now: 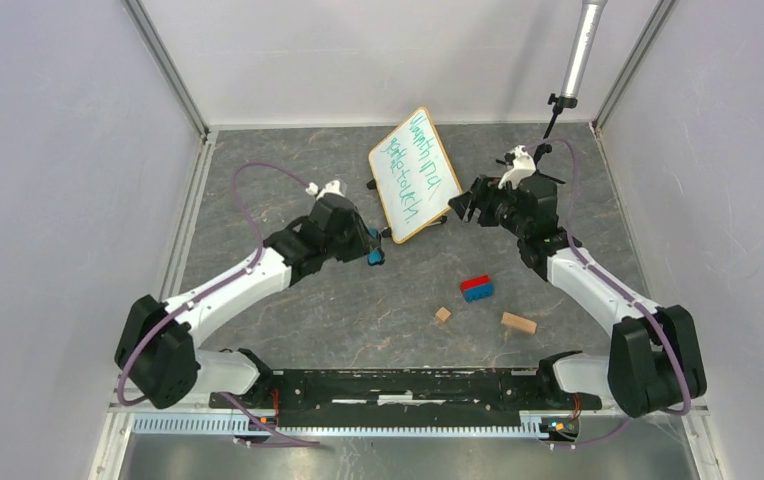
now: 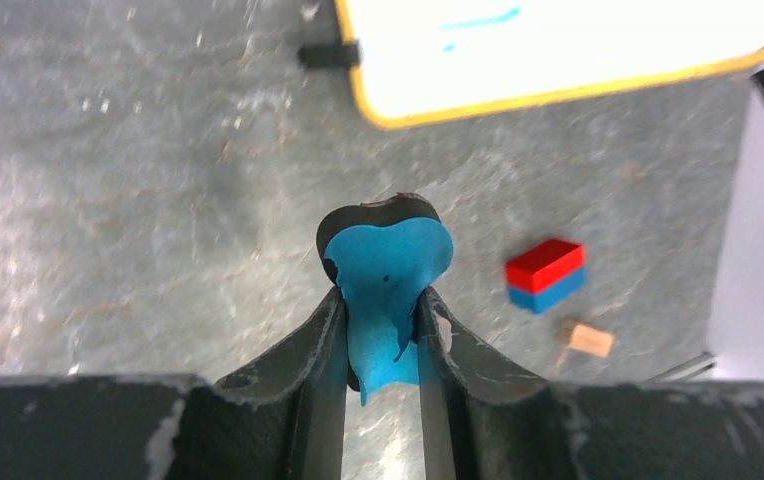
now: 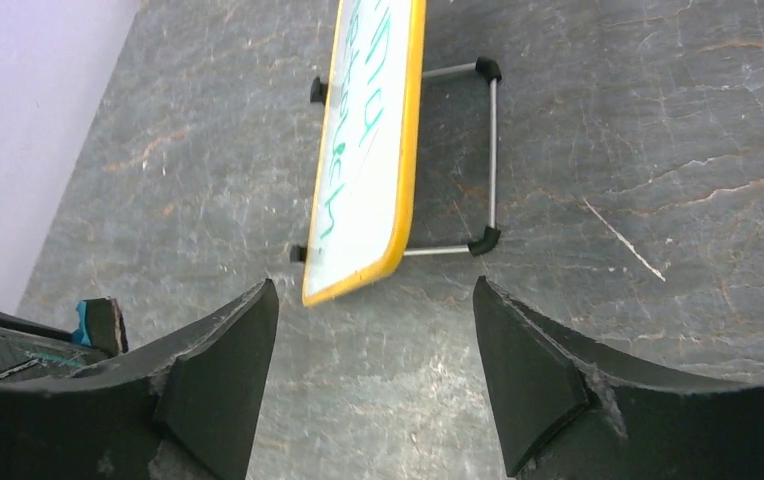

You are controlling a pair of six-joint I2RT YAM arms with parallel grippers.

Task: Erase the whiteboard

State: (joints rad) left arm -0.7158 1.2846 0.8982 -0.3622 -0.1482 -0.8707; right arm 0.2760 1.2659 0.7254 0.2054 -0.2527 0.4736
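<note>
Whiteboard (image 1: 414,175) propped, just ahead of right gripper (image 1: 463,205)

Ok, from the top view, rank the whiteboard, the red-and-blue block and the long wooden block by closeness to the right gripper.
1. whiteboard: just left of the right gripper, its near edge almost at the fingertips.
2. red-and-blue block: on the table toward the arm bases.
3. long wooden block: closer still to the bases, further right.

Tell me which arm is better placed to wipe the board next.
Left. The left gripper grips the eraser, close to the board's lower edge. The right gripper is open and empty, facing the board edge-on.
</note>
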